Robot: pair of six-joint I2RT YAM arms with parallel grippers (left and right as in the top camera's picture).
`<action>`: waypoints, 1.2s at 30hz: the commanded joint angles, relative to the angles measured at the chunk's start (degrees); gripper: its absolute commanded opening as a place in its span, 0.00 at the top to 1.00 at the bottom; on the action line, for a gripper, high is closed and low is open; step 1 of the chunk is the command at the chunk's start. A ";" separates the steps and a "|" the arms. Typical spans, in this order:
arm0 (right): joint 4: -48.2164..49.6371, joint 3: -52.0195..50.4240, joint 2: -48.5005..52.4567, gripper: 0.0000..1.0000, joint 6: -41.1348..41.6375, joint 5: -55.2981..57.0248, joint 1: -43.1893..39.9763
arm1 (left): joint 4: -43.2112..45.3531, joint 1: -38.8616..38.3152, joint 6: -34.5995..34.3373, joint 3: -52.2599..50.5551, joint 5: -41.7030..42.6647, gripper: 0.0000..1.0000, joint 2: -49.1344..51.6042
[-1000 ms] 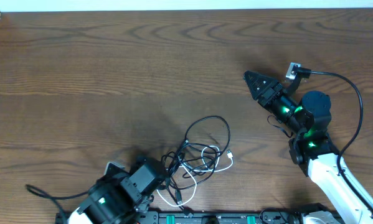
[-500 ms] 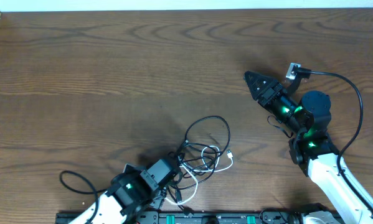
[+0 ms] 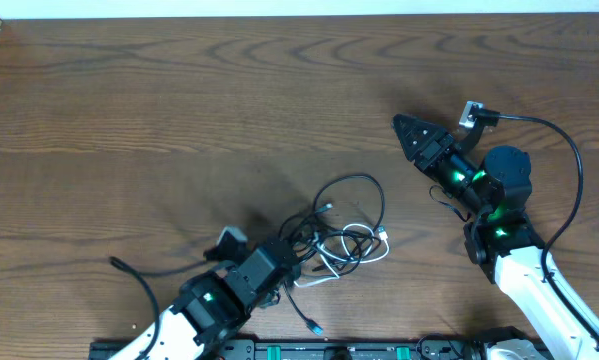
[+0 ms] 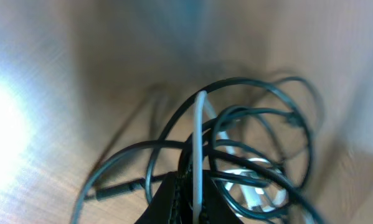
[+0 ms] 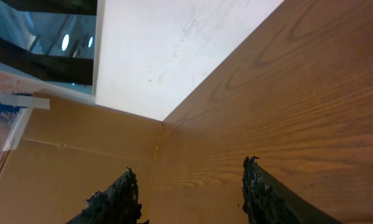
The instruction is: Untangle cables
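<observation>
Since the left end effector (image 3: 285,264) is clamped on the near-left edge of the knotted bundle of thin black and white cables (image 3: 351,236), what matters is where the rest of the tangle lies from that pinch. It spreads away from the fingertips, farther out and toward the robot's right across the brown wood-grain surface (image 3: 179,120). One large black loop (image 3: 377,190) sits at its far end, and a white strand (image 3: 379,250) curls through the middle. The left wrist view shows a white cord and at least one black cord running up out of the pressed-together fingers. The left arm lies low, reaching in from the front edge and angled toward the bundle. The right end effector (image 3: 407,130) hangs well apart from the bundle, beyond the loop, its fingers spread with nothing between them, pointing away from the cables. The left arm is plainly nearer. A pull along that diagonal, or a right-arm grab at the loop, looks like what the knot needs.
</observation>
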 commanded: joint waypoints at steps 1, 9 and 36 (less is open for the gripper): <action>-0.04 0.72 0.07 0.49 -0.04 0.31 0.31 | 2.73 2.51 22.23 6.93 -6.36 0.92 -2.32; -0.02 0.72 0.07 0.50 0.00 0.11 0.31 | 23.65 6.10 49.81 12.39 3.39 0.92 -2.75; 3.23 0.72 0.09 0.28 -7.50 2.64 10.03 | 52.37 8.94 46.77 12.39 -1.70 0.92 -2.38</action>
